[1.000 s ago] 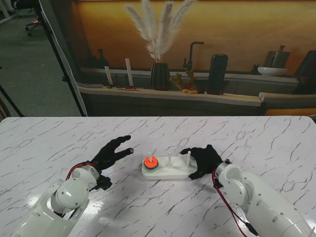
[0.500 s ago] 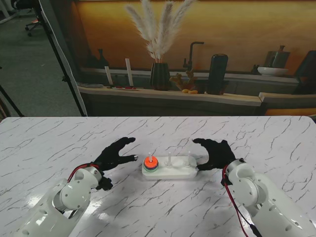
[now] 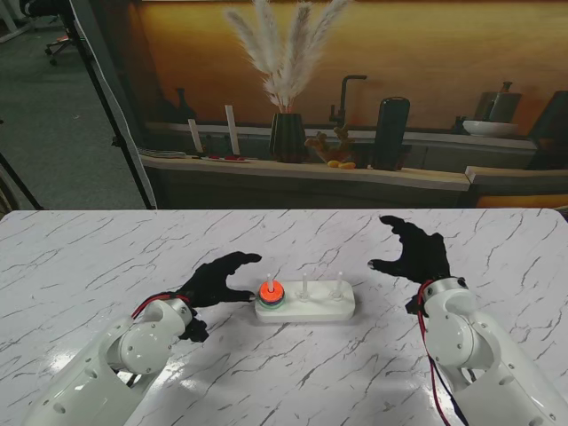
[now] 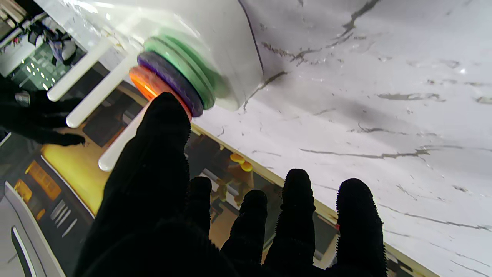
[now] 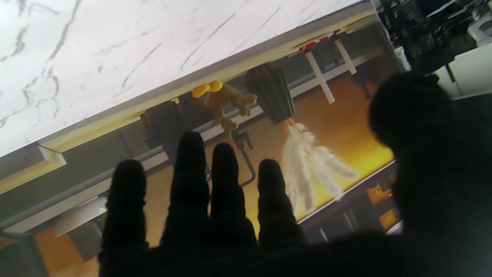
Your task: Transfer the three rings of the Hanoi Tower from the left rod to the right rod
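Observation:
The white Hanoi base (image 3: 308,307) lies in the middle of the marble table with three white rods. On its left rod sits a stack of rings (image 3: 270,292): orange ring (image 4: 143,83) on top, purple ring (image 4: 171,82) under it, green ring (image 4: 180,68) at the base. My left hand (image 3: 220,280) is open just left of the stack, its thumb (image 4: 161,127) close to the orange ring, holding nothing. The middle rod (image 3: 304,286) and right rod (image 3: 338,283) are bare. My right hand (image 3: 414,252) hovers open, raised to the right of the base, apart from it.
The table's far edge (image 3: 284,210) runs behind the tower. Past it stands a counter with a dark vase of pampas grass (image 3: 287,133), a black cylinder (image 3: 391,131) and a tap. A tripod leg (image 3: 111,106) stands at the far left.
My right hand has lifted off the right end of the base and drawn back to the right and farther away. My left hand has moved right, closing in on the ring stack.

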You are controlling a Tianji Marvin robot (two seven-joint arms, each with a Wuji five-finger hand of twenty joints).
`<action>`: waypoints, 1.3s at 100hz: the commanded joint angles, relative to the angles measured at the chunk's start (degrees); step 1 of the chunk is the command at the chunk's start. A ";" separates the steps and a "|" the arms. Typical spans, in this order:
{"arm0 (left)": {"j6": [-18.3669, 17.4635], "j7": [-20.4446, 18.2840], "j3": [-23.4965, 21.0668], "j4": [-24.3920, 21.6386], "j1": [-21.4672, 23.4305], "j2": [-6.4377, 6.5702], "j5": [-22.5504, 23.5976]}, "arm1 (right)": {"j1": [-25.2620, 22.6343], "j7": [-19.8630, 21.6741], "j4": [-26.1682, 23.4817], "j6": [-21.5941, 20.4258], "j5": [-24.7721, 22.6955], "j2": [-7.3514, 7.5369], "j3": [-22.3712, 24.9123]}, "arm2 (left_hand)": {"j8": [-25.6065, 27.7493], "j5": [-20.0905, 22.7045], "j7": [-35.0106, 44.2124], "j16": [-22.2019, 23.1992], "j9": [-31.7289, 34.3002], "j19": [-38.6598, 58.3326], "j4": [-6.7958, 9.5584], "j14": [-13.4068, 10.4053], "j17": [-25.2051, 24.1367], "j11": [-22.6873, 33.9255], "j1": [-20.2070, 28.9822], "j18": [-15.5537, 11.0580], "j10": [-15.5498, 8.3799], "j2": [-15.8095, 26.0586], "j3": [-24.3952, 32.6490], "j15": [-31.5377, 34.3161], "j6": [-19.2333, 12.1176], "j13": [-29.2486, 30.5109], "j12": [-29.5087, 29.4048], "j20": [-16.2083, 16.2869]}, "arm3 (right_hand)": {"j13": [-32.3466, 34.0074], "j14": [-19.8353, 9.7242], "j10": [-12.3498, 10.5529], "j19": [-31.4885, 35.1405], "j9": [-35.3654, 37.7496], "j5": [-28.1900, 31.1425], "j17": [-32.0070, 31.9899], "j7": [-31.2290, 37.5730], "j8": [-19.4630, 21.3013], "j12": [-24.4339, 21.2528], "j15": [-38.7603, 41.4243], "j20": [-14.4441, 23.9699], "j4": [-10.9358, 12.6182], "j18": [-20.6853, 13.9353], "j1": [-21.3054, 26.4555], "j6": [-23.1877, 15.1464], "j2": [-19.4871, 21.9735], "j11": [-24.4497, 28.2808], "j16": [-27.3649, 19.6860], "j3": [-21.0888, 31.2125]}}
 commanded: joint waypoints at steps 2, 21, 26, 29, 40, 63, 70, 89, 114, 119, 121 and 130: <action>-1.51 -1.57 0.92 0.43 -0.63 0.04 0.19 | -0.61 -0.58 -0.44 0.90 0.53 -0.68 0.51 | 1.05 -1.31 0.34 5.61 -1.09 4.66 1.68 -0.46 0.55 1.17 0.46 1.05 -1.16 -2.52 1.81 4.12 -1.98 1.01 1.83 2.72 | 1.36 0.36 -0.13 1.62 0.72 0.56 -0.12 0.54 1.24 0.29 1.21 0.87 1.81 2.86 0.62 1.02 1.01 0.93 0.97 -0.71; -0.76 -4.42 2.89 0.69 -2.28 0.53 0.00 | -1.20 -1.90 -0.56 1.47 0.65 -0.95 1.66 | 1.09 -1.21 0.27 22.99 -1.43 13.49 1.34 -1.24 3.90 4.28 -0.56 -1.04 -1.49 -2.95 2.62 17.21 -1.03 2.74 9.88 11.76 | 1.86 0.29 -0.25 2.31 1.47 0.93 0.19 0.91 1.34 0.45 1.75 0.88 1.96 2.98 0.68 1.04 0.90 1.38 1.07 -0.85; -0.78 -4.97 3.48 0.90 -2.81 0.63 0.01 | -1.28 -2.19 -0.45 1.62 0.65 -1.00 1.79 | 1.09 -1.24 0.27 25.09 -1.56 14.36 1.30 -1.49 4.72 5.56 -0.62 -1.47 -1.52 -3.05 2.76 19.56 -1.06 3.09 12.01 13.79 | 2.00 0.36 -0.32 2.49 1.59 1.01 0.30 0.99 1.36 0.48 1.87 0.89 1.97 2.96 0.68 1.07 0.76 1.47 1.09 -0.82; -0.73 -5.32 3.76 0.94 -3.05 0.69 -0.01 | -1.35 -2.29 -0.42 1.71 0.68 -1.03 1.87 | 1.11 -1.19 0.33 27.00 -1.30 14.81 1.21 -1.79 5.45 7.21 -0.64 -1.82 -1.71 -3.04 2.82 21.58 -1.12 3.59 15.05 15.78 | 1.97 0.39 -0.31 2.59 1.57 1.01 0.31 1.03 1.36 0.48 1.91 0.88 1.97 2.97 0.61 1.05 0.84 1.48 1.09 -0.79; -0.55 -5.57 4.51 1.14 -3.61 0.75 0.25 | -1.58 -2.61 -0.35 1.84 0.92 -1.12 2.08 | 1.20 -0.82 0.56 29.31 -0.39 15.79 1.09 -2.33 7.37 12.33 -0.76 -2.20 -2.09 -3.19 3.10 24.98 -1.15 5.12 22.38 19.20 | 1.98 0.33 -0.30 2.81 1.66 0.99 0.35 1.11 1.35 0.50 2.02 0.84 1.96 2.95 0.65 1.00 0.84 1.55 1.08 -0.79; -0.18 -5.06 5.12 1.71 -4.10 0.75 1.56 | -2.02 -2.96 -0.38 1.90 1.19 -1.22 2.39 | 1.72 0.50 1.54 29.63 0.94 15.79 0.92 -2.17 8.36 18.38 -0.76 -2.01 -3.42 -3.49 3.96 26.62 -1.10 6.44 27.78 20.11 | 2.12 0.36 -0.30 3.15 1.83 1.05 0.52 1.23 1.31 0.51 2.18 0.81 1.94 2.88 0.45 0.97 0.87 1.59 1.08 -0.77; -0.17 -4.52 5.35 1.92 -4.18 0.63 1.64 | -2.10 -2.98 -0.39 2.05 1.43 -1.26 2.38 | 2.40 1.39 2.53 29.93 1.66 16.20 0.79 -2.26 9.13 20.49 -0.53 -1.89 -3.65 -3.18 4.09 27.93 -1.67 7.31 29.16 20.48 | 2.07 0.41 -0.28 3.19 1.84 1.05 0.45 1.27 1.30 0.51 2.18 0.79 1.95 2.94 0.55 1.03 0.97 1.58 1.08 -0.84; -0.04 -3.24 6.28 2.46 -4.68 0.38 2.17 | -2.22 -2.94 -0.38 2.17 1.51 -1.26 2.29 | 4.30 3.89 5.17 30.05 3.38 16.94 0.94 -2.51 11.06 24.35 2.13 -1.69 -4.31 -0.85 3.63 30.54 -4.11 9.36 32.05 21.61 | 2.12 0.38 -0.26 3.35 1.91 1.13 0.48 1.34 1.26 0.52 2.26 0.79 2.00 2.86 0.49 0.91 1.37 1.58 1.10 -1.08; 0.86 -3.50 7.24 2.46 -5.25 0.35 2.09 | -2.50 -2.75 -0.30 2.45 1.74 -1.26 2.26 | 5.40 5.98 8.82 29.61 2.81 16.57 1.26 -1.97 10.68 25.36 3.33 -1.37 -3.73 2.59 -1.81 31.23 -4.35 8.85 32.95 21.89 | 2.06 0.41 -0.29 3.57 2.00 1.30 0.58 1.37 1.21 0.53 2.32 0.81 2.22 2.83 0.63 0.90 2.10 1.53 1.13 -1.98; 1.22 -4.47 7.13 2.06 -5.21 0.48 1.57 | -2.58 -2.76 -0.30 2.57 1.71 -1.26 2.29 | 5.01 6.05 8.67 29.41 2.17 16.06 1.49 -1.68 9.86 24.60 3.18 -1.27 -3.44 1.88 -2.33 30.49 -4.02 7.98 32.58 21.66 | 2.13 0.43 -0.29 3.60 2.02 1.36 0.60 1.39 1.21 0.53 2.36 0.82 2.28 2.83 0.73 0.82 2.13 1.53 1.15 -2.06; 1.31 -5.03 7.04 1.83 -5.18 0.56 1.32 | -2.60 -2.76 -0.30 2.62 1.73 -1.27 2.30 | 4.72 5.93 8.46 29.24 1.73 15.72 1.73 -1.58 9.33 24.05 3.04 -1.30 -3.36 1.43 -2.42 29.87 -3.87 7.48 32.28 21.40 | 2.12 0.46 -0.31 3.61 2.03 1.37 0.60 1.40 1.21 0.54 2.37 0.82 2.31 2.82 0.81 0.84 2.15 1.54 1.15 -2.08; 1.46 -7.48 6.32 0.58 -4.85 1.06 0.82 | -2.68 -2.89 -0.29 2.90 1.74 -1.31 2.37 | 3.77 5.04 7.25 28.95 0.64 15.00 2.02 -1.55 8.02 22.84 2.04 -1.40 -3.26 0.58 -2.48 28.41 -3.08 6.28 31.66 20.64 | 2.25 0.46 -0.22 3.77 2.15 1.51 0.75 1.49 1.23 0.59 2.51 0.86 2.42 2.78 1.09 0.97 2.22 1.66 1.21 -2.19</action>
